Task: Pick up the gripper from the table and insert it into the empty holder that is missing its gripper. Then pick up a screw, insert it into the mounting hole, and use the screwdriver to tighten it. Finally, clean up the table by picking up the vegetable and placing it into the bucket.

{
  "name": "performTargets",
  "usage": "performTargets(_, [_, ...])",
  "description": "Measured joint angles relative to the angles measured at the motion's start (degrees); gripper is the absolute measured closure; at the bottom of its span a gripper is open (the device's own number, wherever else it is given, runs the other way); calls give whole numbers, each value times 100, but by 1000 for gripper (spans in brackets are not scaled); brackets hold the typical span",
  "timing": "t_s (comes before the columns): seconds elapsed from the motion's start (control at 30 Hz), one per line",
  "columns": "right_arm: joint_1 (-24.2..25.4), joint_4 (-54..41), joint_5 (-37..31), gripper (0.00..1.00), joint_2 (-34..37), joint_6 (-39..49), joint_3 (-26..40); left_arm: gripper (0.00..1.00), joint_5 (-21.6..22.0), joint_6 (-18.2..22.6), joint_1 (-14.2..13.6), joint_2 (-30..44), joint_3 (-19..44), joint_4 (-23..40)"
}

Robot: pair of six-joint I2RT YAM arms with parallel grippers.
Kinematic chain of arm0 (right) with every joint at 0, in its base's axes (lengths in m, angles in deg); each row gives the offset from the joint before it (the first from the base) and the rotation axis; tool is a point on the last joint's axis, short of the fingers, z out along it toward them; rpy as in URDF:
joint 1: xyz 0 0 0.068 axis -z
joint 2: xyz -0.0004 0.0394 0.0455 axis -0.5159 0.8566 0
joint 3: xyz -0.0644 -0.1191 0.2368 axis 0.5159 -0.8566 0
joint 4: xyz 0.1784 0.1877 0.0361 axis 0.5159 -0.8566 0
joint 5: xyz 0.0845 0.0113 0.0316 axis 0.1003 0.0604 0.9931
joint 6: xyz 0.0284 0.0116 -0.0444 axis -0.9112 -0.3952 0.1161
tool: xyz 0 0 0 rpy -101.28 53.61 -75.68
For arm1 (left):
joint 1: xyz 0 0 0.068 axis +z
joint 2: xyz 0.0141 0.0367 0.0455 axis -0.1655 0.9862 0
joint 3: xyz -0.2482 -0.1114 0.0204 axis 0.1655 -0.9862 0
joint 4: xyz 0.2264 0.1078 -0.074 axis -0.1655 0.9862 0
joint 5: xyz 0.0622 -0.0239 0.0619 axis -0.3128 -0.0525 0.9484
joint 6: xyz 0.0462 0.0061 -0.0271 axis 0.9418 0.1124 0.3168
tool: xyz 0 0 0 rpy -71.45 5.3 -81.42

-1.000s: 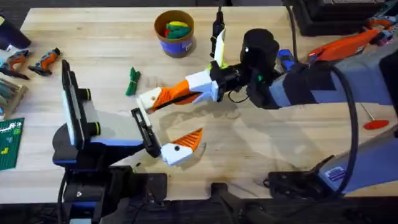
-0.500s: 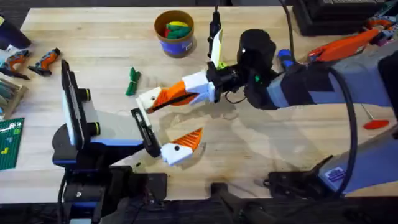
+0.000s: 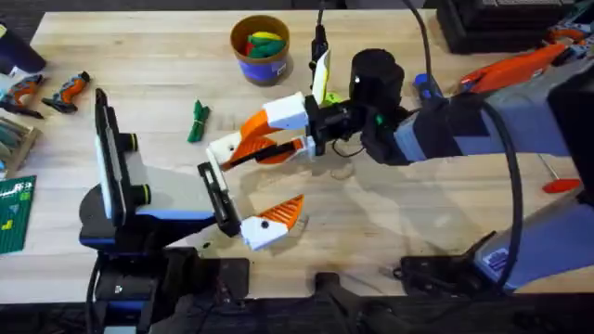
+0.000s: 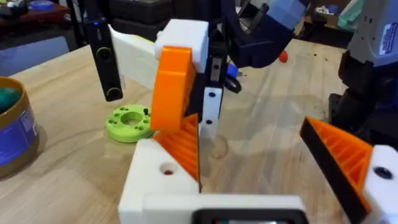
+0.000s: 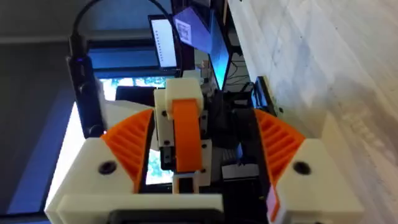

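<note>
The right gripper (image 3: pixel 249 137) reaches over the table's middle with its fingers apart, one white finger above and one below, meeting the left gripper (image 3: pixel 243 190), whose fingers also stand wide apart. The orange gripper piece (image 4: pixel 172 90) sits between the right gripper's fingers at the white holder (image 4: pixel 163 180). The dark green vegetable (image 3: pixel 197 122) lies on the table near the blue bucket (image 3: pixel 261 49).

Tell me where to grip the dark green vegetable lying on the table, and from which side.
Take the vegetable at mid-length, closing across its narrow width, probably coming straight down from above. It lies flat on the table, its long axis pointing roughly away from the arm bases, with bare wood along both sides.
</note>
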Motion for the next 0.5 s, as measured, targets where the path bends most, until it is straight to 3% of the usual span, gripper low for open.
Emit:
performTargets(0.13, [177,-195,64,175,-22,114,22,15,0,0,0,0,0,0])
performTargets(0.23, [428,-1283,171,175,-200,528,193,15,-2,2,2,2,0,0])
performTargets(0.33, [757,-2968,219,175,-579,1274,520,15,-2,2,2,0,0,0])
performTargets(0.5, [1451,-6541,139,175,-1148,3241,1619,15,-2,7,1,0,0,0])
